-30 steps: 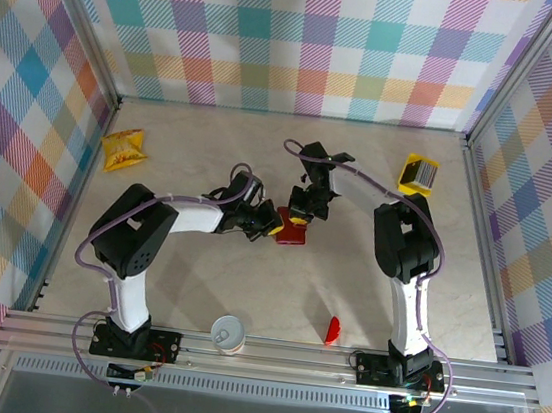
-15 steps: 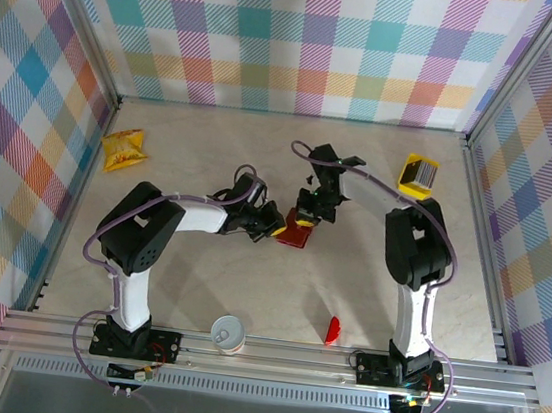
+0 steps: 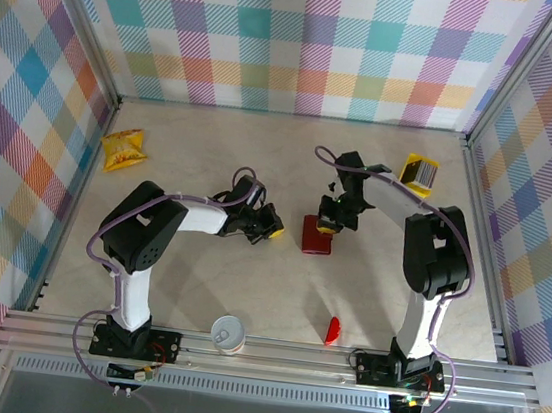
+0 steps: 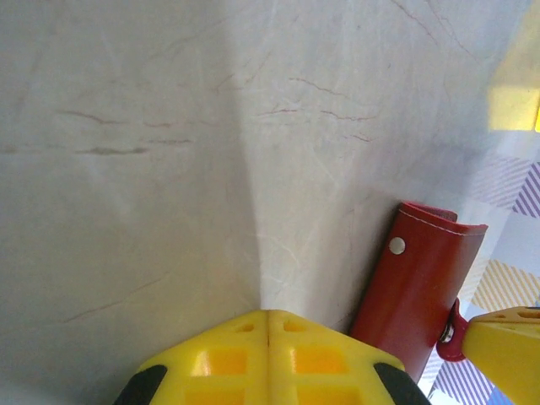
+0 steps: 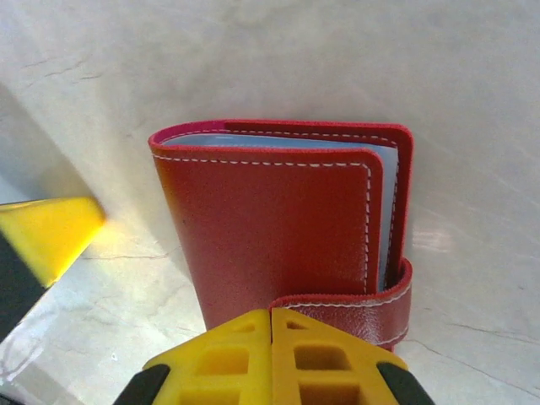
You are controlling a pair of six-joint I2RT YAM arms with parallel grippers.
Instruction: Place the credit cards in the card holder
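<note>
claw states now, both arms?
Left claw: closed, nothing seen in it.
Right claw: closed over the holder strap; whether it grips it cannot be told.

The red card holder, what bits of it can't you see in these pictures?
Inside slots: in the right wrist view the closed cover of the card holder hides them; just a grey-blue edge peeks out.
The clasp tab: its end runs under the right gripper, so pinched or not is unclear.
Left wrist view: its near end is cut off behind the left gripper and the bottom edge.
Top view: too small for details.
</note>
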